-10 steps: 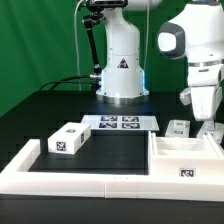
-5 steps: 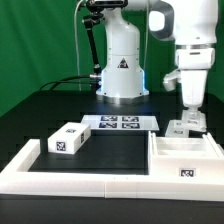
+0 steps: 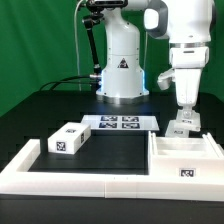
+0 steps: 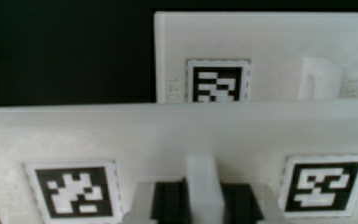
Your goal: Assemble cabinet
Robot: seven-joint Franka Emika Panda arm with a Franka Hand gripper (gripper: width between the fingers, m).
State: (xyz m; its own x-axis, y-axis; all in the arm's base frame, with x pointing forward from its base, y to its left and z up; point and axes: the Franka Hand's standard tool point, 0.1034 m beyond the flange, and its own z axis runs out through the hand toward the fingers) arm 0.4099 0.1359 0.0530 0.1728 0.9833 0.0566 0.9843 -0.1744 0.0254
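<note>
The cabinet body [image 3: 168, 163], an open white box with a marker on its front, stands at the exterior view's right front. My gripper [image 3: 183, 117] points down just behind it, onto a small white panel [image 3: 180, 128]. In the wrist view the two dark fingers [image 4: 167, 201] stand close together on either side of a narrow upright ridge. The ridge is on the near white panel [image 4: 158, 140], which carries two markers. My gripper [image 4: 201, 203] looks shut on that ridge. A second white panel [image 4: 274, 45] with markers lies just beyond it.
A white block [image 3: 67, 139] with markers lies at the exterior view's left. The marker board [image 3: 120, 123] lies at the middle back, before the arm's base [image 3: 122, 80]. The low white border frame [image 3: 70, 182] runs along the front.
The arm has swung from the exterior view's far right toward the left and carried the small white panel up with it. In the last half second it has moved slightly further left.
</note>
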